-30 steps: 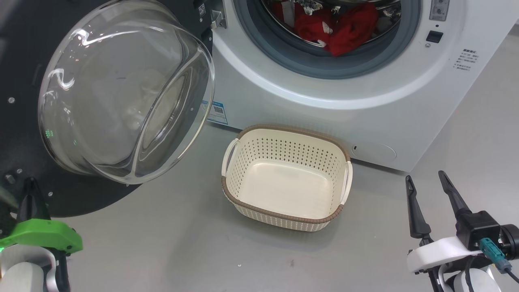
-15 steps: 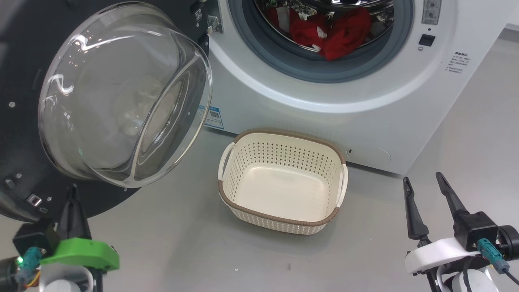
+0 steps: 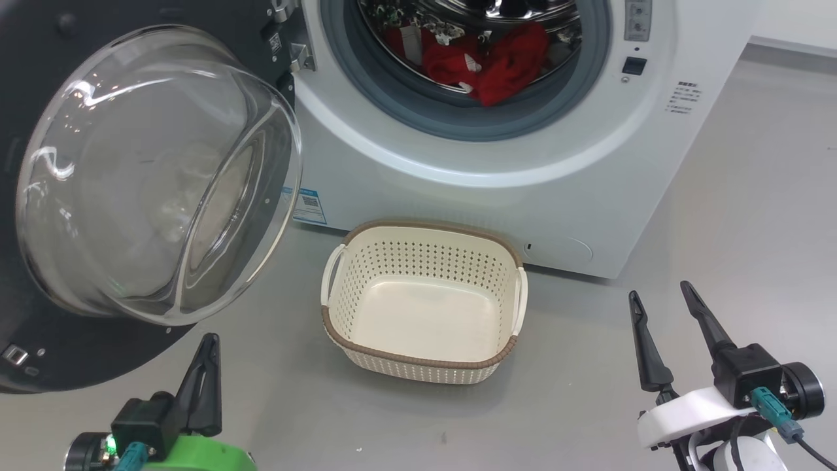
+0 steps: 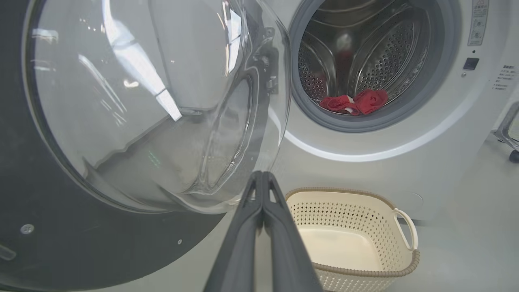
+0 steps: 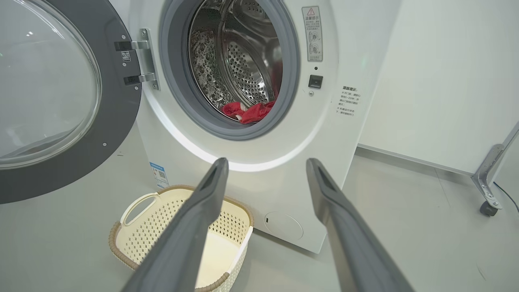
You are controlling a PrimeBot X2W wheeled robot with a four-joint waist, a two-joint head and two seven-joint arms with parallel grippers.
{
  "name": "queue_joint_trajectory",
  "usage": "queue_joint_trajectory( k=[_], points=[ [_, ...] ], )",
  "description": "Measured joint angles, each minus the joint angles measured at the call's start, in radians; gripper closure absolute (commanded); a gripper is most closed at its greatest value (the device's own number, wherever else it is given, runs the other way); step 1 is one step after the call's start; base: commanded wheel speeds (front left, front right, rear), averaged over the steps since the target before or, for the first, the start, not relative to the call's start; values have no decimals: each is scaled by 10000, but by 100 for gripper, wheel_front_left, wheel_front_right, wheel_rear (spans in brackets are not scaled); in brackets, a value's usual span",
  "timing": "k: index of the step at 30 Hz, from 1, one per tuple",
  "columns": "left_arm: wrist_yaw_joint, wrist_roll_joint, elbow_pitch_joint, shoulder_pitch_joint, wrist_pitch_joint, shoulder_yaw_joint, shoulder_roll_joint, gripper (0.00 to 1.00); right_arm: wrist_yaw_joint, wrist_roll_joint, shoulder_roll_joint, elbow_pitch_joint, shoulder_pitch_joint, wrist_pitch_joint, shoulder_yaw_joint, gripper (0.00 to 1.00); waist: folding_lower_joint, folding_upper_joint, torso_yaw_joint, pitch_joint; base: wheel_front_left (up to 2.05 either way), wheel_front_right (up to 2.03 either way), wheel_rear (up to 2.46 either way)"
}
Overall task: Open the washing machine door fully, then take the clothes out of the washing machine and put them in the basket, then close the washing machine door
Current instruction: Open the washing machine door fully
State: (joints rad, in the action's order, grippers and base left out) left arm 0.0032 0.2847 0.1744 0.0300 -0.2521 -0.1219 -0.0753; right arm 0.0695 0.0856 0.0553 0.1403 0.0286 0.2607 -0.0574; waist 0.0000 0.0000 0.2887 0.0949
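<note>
The washing machine door (image 3: 150, 176), a large round glossy black disc with a bulging clear glass bowl at its centre, stands swung open in the head view, ahead of and above the left gripper (image 3: 210, 343). That gripper's two long dark fingers are pressed together and hold nothing. The clothes (image 3: 484, 62), bright red fabric with small white labels, lie in the steel drum of the big white front-loading washing machine (image 3: 458, 176), well ahead of both grippers. The small cream perforated plastic basket (image 3: 418, 226), brown woven-look rim uppermost, sits on the grey floor (image 3: 588, 366) just before the machine, between the two grippers and ahead of them. The right gripper (image 3: 659, 291) hovers off the basket's right side, fingers spread wide and empty. In the left wrist view the joined fingertips end close under the glass bowl's lower edge; whether they touch it I cannot tell. The basket lies just right of them, the clothes farther up and right. In the right wrist view the parted fingers frame the machine's lower front. The basket is under the left finger, the clothes are above the gap and the door is off to the left.
</note>
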Motion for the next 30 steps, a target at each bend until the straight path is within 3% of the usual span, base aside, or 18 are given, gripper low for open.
queue_joint_trajectory(
  k=[2, 3, 4, 5, 6, 7, 22, 30],
  points=[
    [-12, -50, -50, 116, 0, -105, 2, 100, 0, 2, -15, 4, 6, 0, -54, 0, 0, 0, -166, -37, 0, 0, 0],
    [-13, -54, -69, 181, 0, -130, 6, 95, 0, 6, -21, 13, 11, -2, -79, 0, 0, 0, -255, -56, 0, 0, 0],
    [-13, -94, -88, 235, 0, -134, 4, 68, 0, 15, -29, 25, 12, 0, -113, 0, 0, 0, -344, -75, 0, 0, 0],
    [-15, -138, -109, 290, 0, -146, 4, 53, 0, 21, -40, 31, 18, -2, -134, 0, 0, 0, -438, -93, 0, 0, 0],
    [-52, -138, -109, 346, 0, -159, 4, 21, 0, 23, -58, 36, 24, 0, -161, 0, 0, 0, -539, -112, 0, 0, 0],
    [-77, -138, -119, 394, 0, -173, 4, 3, 0, 31, -67, 35, 35, -2, -190, 0, 0, 0, -640, -129, 0, 0, 0],
    [138, -314, -453, 433, 0, 247, 0, 0, 84, 314, -115, 25, 295, -2, -619, 0, 0, 0, -2274, -314, 0, 0, 0],
    [136, -359, -420, 573, 0, 151, -2, 0, 40, 430, -123, -12, 646, -2, -581, 0, 0, 0, -2721, -500, 0, 0, 0]
  ],
)
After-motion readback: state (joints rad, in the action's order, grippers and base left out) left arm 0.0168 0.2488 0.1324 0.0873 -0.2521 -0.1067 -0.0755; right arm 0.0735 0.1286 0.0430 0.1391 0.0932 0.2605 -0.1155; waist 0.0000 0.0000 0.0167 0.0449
